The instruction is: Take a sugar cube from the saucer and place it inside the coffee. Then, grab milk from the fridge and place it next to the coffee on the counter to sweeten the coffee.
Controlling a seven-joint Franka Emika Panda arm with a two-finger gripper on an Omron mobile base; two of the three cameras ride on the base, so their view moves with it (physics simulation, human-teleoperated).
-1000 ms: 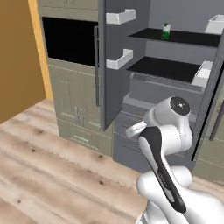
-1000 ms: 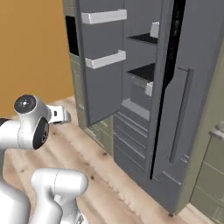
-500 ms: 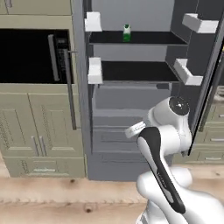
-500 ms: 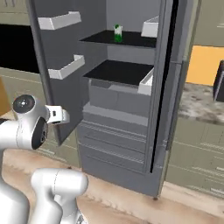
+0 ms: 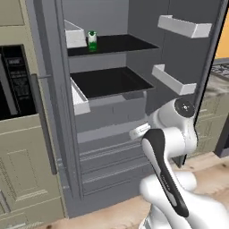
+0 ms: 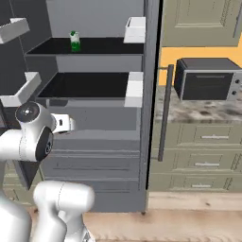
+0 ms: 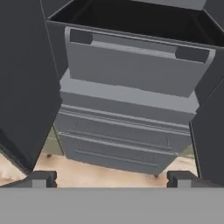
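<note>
The milk point(image 5: 92, 40) stands upright on the fridge's point(image 6: 94, 123) upper dark shelf point(image 5: 112, 43), toward the front, beside a white door bin point(image 5: 74, 35). Both fridge doors hang wide, so the way to it looks clear. The tool point(image 7: 111, 178) is low, facing the grey drawers point(image 7: 118, 144), its jaws spread wide and empty, probably ready for the carton. To the right, the counter point(image 6: 203, 109) carries a toaster oven point(image 6: 208, 79).

Milk point(image 5: 92, 40) on fridge point(image 5: 134, 62) shelf (upper one).
</note>
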